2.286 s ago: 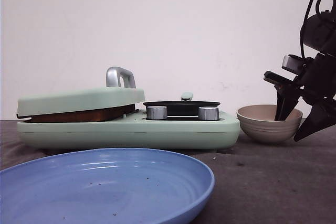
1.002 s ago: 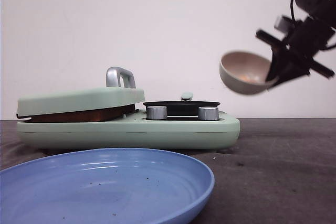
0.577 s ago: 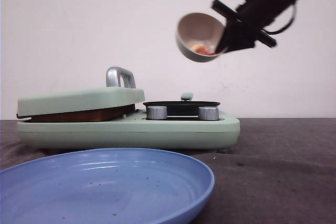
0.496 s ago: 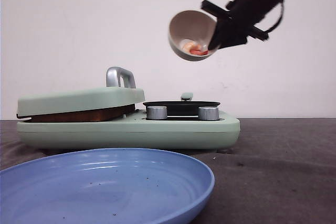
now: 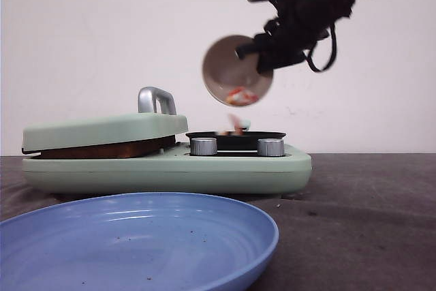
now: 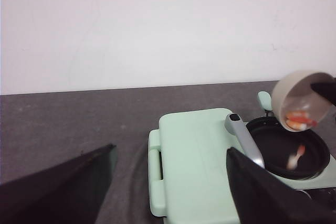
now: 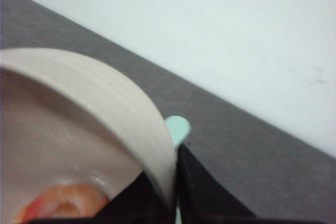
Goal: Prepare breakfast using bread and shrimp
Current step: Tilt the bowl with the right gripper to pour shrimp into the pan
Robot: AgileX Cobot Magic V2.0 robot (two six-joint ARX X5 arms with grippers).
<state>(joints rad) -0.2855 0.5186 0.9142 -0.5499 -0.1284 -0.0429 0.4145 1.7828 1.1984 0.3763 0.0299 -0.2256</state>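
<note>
One right pincer [image 5: 262,49] clamped on tilted beige round bowl [image 5: 235,69], spilling pinkish-orange shrimp [image 5: 240,95] over black round pan [image 5: 235,138]; left pincer [image 6: 168,192] spread wide.

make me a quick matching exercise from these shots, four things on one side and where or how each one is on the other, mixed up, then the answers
Things:
1. bowl
2. blue plate
3. black pan
4. sandwich press lid

States or places:
a. shut, with a brown edge showing under it
b. tipped on its side in the air, held by the right tool
c. nearest the front camera, holding only crumbs
d. set in the green cooker behind two silver knobs, under the falling shrimp

Pairs: 1-b, 2-c, 3-d, 4-a
</note>
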